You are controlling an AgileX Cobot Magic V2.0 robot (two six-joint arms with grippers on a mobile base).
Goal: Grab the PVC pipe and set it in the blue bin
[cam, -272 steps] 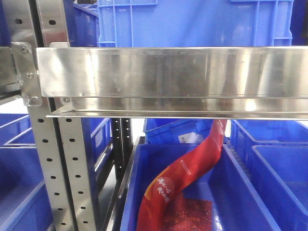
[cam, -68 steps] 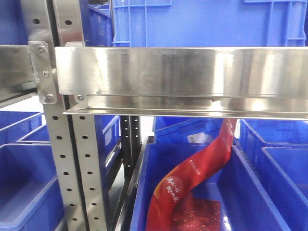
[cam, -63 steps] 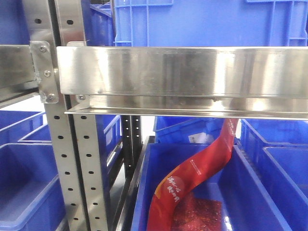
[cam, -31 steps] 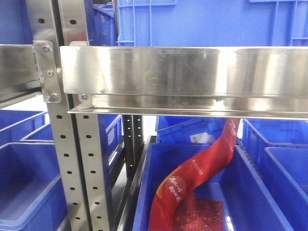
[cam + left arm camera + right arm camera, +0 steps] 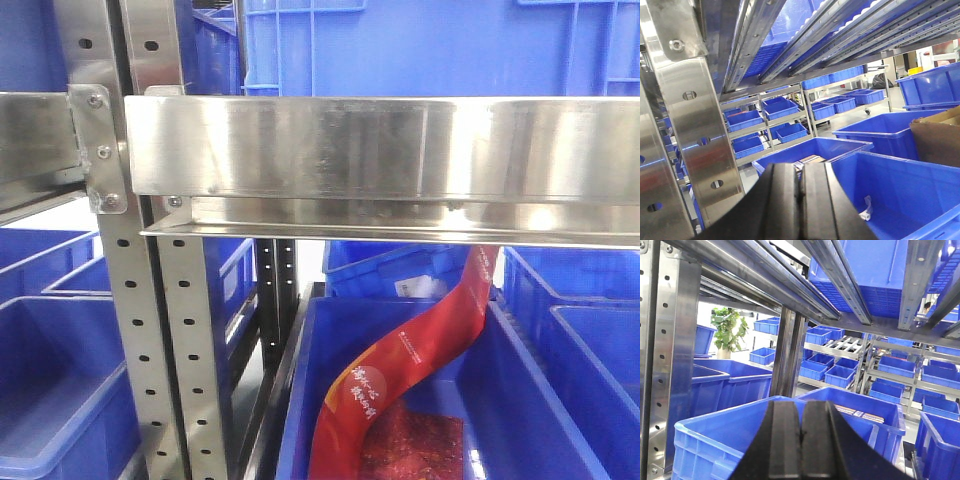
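The task looks barely begun: no pipe shows in any view. The left end effector (image 5: 800,200) and right end effector (image 5: 801,440) are both pressed together and empty. At five o'clock under the steel shelf (image 5: 380,150), a blue bin (image 5: 360,325) holds only two red bags (image 5: 410,350).

Left gripper (image 5: 800,192) low in frame, black jaws pressed together, perforated steel upright (image 5: 692,125) left, blue bins (image 5: 920,185) beyond

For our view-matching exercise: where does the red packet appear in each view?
Front view: red packet curves from bottom centre up to the shelf rail, inside a blue bin.
Left wrist: not in it.
Right wrist: not in it.
Shared landmark: perforated steel upright, at left in each.
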